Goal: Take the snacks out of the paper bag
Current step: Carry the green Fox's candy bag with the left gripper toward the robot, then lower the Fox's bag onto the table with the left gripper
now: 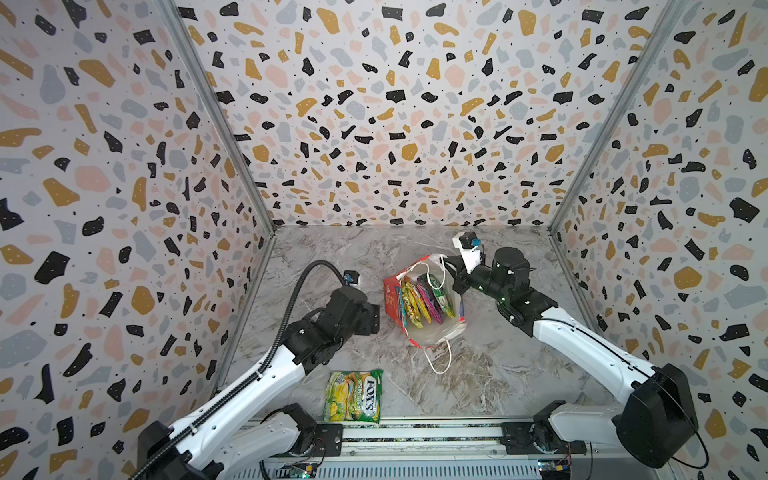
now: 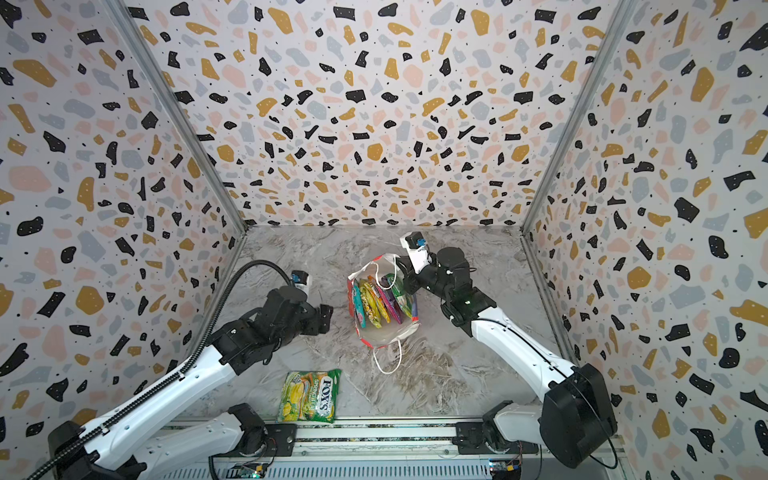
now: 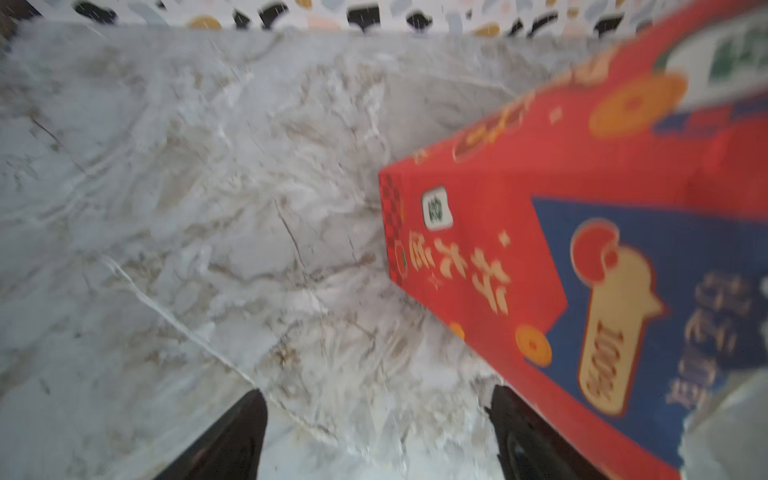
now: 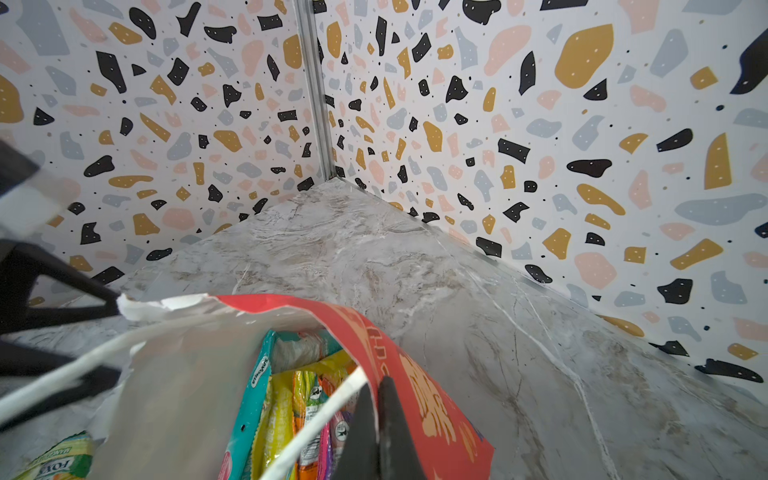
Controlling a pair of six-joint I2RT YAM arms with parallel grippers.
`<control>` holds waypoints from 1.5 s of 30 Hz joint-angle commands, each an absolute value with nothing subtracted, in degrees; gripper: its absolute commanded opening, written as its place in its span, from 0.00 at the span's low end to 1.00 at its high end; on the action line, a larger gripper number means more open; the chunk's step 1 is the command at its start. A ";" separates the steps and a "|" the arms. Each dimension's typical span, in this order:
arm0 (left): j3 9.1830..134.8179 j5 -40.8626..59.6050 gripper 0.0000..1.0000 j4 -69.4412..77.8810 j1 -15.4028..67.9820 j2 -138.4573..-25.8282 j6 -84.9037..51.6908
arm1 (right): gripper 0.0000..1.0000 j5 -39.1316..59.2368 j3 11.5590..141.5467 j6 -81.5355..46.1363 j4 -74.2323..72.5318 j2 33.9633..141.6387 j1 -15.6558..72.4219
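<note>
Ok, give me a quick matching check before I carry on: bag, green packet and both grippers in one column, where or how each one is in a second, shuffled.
1. paper bag
2. green packet
3. left gripper
4. right gripper

A. shut on the bag's rim
B. open, empty, beside the bag
C. flat on the table, outside the bag
D. standing open, with packets inside

Pairs: 1-D, 2-C, 3-B, 4-A

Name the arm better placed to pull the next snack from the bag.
Left. The left tool is open and empty beside the bag; the right tool is shut on the bag's rim, likely holding it open.
</note>
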State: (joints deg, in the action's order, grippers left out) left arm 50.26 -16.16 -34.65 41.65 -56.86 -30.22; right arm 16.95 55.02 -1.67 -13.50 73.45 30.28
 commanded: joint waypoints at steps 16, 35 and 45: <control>32.28 -10.22 1.00 -49.03 57.27 -51.94 -60.51 | 0.00 16.34 56.34 -3.15 -15.76 72.27 29.00; 27.48 -19.23 0.81 -36.13 57.00 -62.72 -55.35 | 0.00 16.37 55.67 -3.47 -16.61 72.60 28.74; 36.00 -24.27 0.76 -29.79 44.15 -67.33 -42.48 | 0.00 16.96 55.20 -3.91 -17.17 71.60 28.73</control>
State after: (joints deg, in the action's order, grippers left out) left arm 31.75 -19.29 -32.05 44.75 -66.70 -48.31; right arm 16.97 54.98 -2.81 -13.65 73.45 29.23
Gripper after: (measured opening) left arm 0.762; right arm 0.041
